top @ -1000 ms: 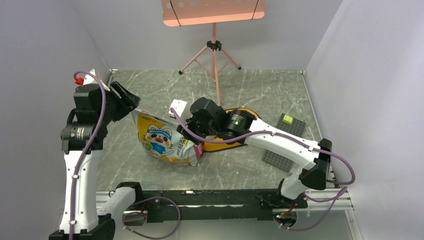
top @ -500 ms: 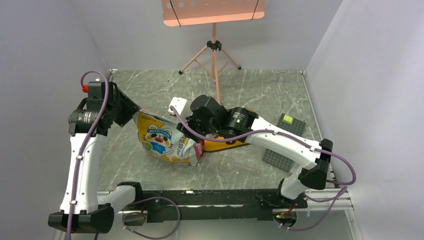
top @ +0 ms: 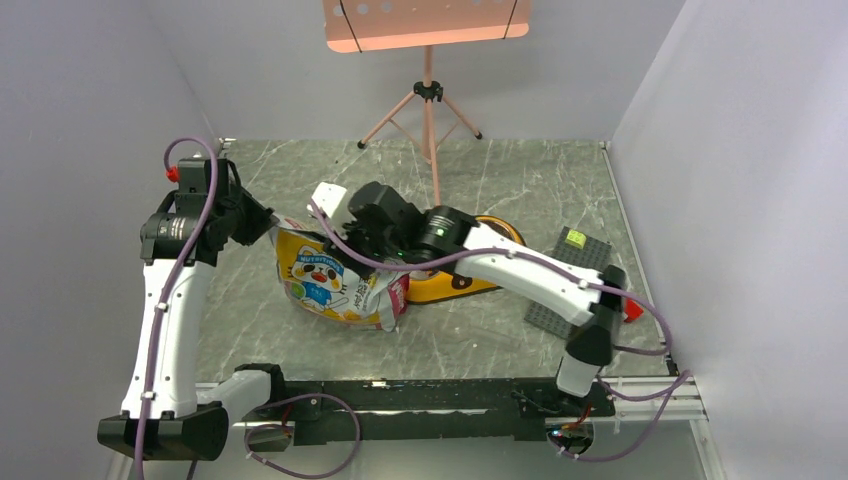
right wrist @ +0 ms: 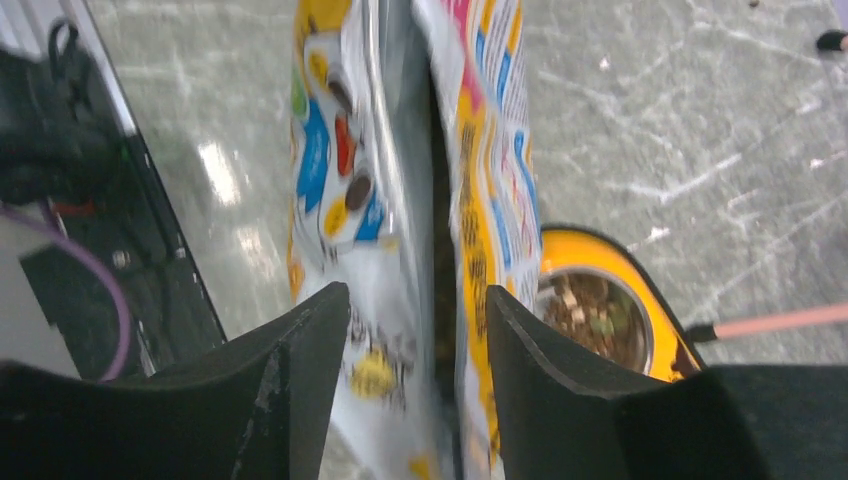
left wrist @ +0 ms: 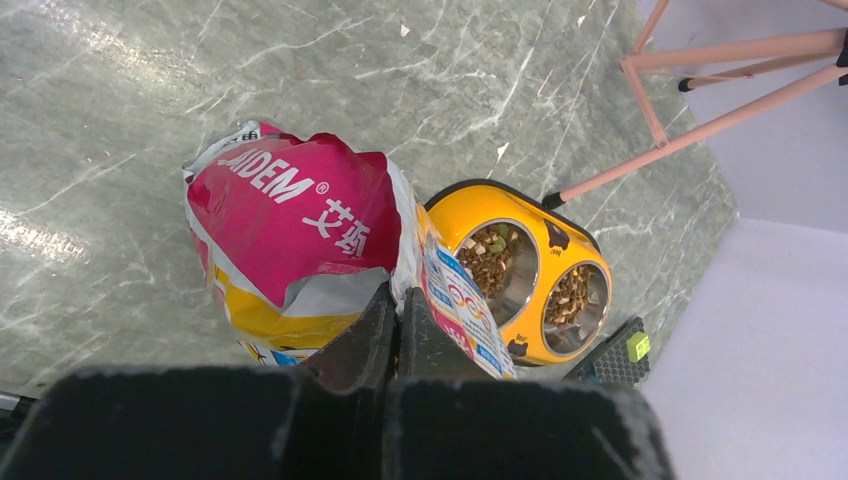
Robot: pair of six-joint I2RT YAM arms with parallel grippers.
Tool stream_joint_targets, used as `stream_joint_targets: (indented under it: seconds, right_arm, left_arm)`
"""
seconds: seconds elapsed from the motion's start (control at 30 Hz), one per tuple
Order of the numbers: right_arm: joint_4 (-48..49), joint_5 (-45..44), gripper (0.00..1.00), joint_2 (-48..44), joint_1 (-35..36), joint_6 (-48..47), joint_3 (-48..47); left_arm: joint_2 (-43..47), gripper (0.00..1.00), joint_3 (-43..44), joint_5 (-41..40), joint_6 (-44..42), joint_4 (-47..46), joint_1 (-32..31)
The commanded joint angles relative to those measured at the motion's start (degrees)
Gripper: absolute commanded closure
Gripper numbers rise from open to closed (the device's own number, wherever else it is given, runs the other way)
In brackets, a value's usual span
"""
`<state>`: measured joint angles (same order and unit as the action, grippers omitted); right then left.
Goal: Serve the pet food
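Pink stand (top: 428,90) at table (top: 500,345) rear; grey studded plate (top: 592,252) at right.

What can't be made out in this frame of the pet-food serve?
- Top view: feeder bowls, hidden under the right arm.
- Left wrist: whether the shut left gripper pinches bag film; its fingers cover the contact.
- Right wrist: the bag's contents; its opening is a dark, blurred slit.
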<state>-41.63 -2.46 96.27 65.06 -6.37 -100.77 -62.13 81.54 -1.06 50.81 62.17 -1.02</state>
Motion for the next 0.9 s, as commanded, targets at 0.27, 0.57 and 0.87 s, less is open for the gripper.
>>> stream_joint_targets:
  seconds: [0.27,0.57,0.87]
  right_arm:
    - [-2.2,1.8,0.61,18.6,-2.5,11.4,-24.5]
    - [-9.2,14.2,1.0,20.9,-3.7,26.3,-37.5]
    - [11.0,24.8,1.0,16.2,-9.7,52.0,-25.1]
  left_arm:
    - [-1.4,1.0,9.1,1.5,-7.1,-3.8,0.0]
    - [-4.6,1.0,11.7,1.2,-18.0,-13.1,0.0]
    - [-17.9,1.0,24.1,9.0,-27.1,-16.9,-0.1]
